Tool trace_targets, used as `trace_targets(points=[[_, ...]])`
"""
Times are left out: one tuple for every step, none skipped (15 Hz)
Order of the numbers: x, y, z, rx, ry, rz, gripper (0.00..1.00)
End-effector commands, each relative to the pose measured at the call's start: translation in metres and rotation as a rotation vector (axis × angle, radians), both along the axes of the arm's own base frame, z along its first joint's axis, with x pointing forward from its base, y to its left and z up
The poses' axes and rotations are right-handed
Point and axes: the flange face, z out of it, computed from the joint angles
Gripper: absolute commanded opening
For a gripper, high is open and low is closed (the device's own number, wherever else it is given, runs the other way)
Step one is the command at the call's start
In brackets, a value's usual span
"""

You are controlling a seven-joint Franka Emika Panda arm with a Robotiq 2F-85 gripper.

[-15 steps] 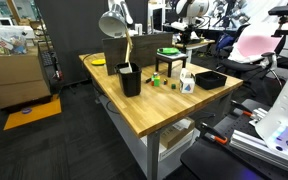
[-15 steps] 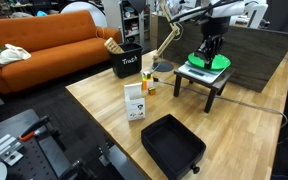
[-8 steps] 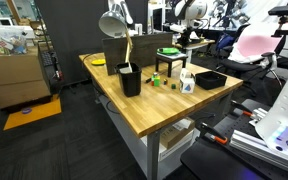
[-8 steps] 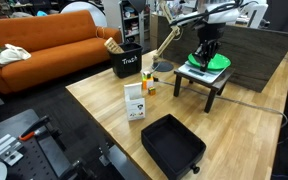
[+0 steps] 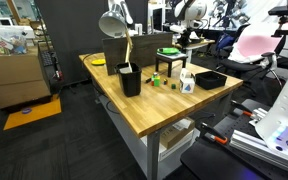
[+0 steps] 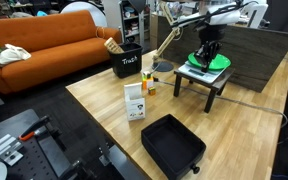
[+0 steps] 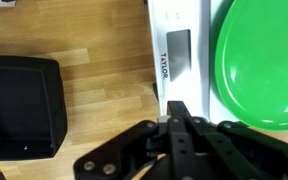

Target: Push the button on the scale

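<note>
A white scale point(image 7: 176, 55) with a grey display and a green round plate point(image 7: 259, 60) on top stands on a small black stand point(image 6: 206, 78) on the wooden table. It also shows far off in an exterior view point(image 5: 169, 53). My gripper point(image 7: 178, 107) is shut, its fingertips pressed together and resting on the scale's front strip just below the display. In an exterior view the gripper point(image 6: 205, 57) points straight down onto the scale. The button itself is hidden under the fingers.
A black tray point(image 6: 173, 146) lies near the table's front edge, also visible in the wrist view point(image 7: 21, 107). A white carton point(image 6: 135, 101), a black bin point(image 6: 127, 62) and a desk lamp point(image 5: 115, 24) stand on the table point(image 6: 94, 100). An orange sofa point(image 6: 44, 45) is behind.
</note>
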Motion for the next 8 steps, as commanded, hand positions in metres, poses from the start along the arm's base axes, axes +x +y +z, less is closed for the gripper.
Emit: trace_targets(points=[[0.0003,-0.0008,0.0003,0.000,0.001,0.000,0.01],[0.0003,-0.0008,0.0002,0.000,0.001,0.000,0.01],[0.0003,-0.0008,0.0002,0.000,0.001,0.001,0.01],[0.0003,-0.0008,0.0002,0.000,0.001,0.001,0.01],[0.0003,-0.0008,0.0002,0.000,0.001,0.001,0.01],[0.0003,-0.0008,0.0002,0.000,0.001,0.001,0.00],[0.0011,-0.0019,0.0004,0.001,-0.001,-0.001,0.00],[0.0018,-0.0037,0.0004,-0.008,-0.001,-0.002,0.00]])
